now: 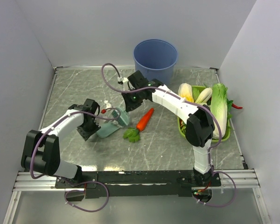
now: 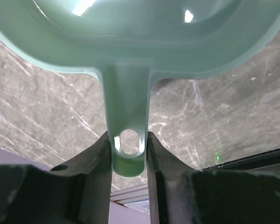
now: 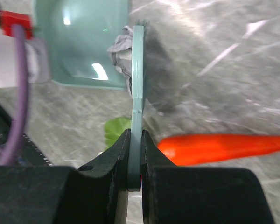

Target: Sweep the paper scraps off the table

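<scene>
Left hand (image 2: 129, 154) closed narrowly on the handle of the teal dustpan (image 2: 130, 37), a finger pressed to each side of the hanging hole. Right hand (image 3: 135, 144) pinched fully shut on the thin flat handle of the brush (image 3: 138, 70), bristles down on the grey marbled tabletop (image 3: 224, 70). Paper scraps (image 3: 120, 51), crumpled white and grey, bunched against the brush at the dustpan's open edge. Carrot (image 3: 219, 147) lying just beside the brush, apart from the scraps.
</scene>
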Tool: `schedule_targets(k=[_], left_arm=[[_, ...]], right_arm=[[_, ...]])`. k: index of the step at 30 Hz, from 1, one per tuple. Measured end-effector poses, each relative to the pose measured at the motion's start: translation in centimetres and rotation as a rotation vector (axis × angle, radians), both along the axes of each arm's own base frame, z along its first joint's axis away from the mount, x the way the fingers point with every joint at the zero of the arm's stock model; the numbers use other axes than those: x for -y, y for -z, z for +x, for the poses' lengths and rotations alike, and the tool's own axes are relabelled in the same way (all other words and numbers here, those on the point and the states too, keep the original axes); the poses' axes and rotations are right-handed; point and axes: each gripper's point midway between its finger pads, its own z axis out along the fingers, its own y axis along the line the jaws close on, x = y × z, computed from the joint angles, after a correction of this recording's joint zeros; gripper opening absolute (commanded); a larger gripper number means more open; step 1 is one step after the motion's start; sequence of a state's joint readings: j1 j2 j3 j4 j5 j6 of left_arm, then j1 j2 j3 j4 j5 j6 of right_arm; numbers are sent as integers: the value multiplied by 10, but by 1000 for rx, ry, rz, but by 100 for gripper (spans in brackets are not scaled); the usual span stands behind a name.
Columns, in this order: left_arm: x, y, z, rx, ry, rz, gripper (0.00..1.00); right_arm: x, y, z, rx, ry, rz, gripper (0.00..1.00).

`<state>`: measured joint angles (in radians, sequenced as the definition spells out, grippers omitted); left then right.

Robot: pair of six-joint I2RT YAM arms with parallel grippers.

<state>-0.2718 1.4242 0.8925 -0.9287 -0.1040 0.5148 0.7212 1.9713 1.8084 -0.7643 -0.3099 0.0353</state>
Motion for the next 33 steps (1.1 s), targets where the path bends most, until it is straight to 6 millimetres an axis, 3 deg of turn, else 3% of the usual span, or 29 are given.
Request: schedule_targets(k=[9, 14, 24, 29, 33], left_arm=[[9, 4, 3, -12, 24, -10, 1], [14, 6, 11, 28, 14, -36, 1], [8, 2, -2, 61, -56, -70, 1], [-9, -3, -7, 71, -139, -73, 1], [-19, -5, -10, 73, -178, -69, 1]], right_arm=[[-22, -7, -22, -89, -76, 106, 0], [-20, -16, -16, -69, -95, 123, 0], [6, -51, 47, 168, -49, 77, 0], [-6, -71, 98, 379, -27, 43, 0], [-24, -56, 139, 517, 3, -29, 0]])
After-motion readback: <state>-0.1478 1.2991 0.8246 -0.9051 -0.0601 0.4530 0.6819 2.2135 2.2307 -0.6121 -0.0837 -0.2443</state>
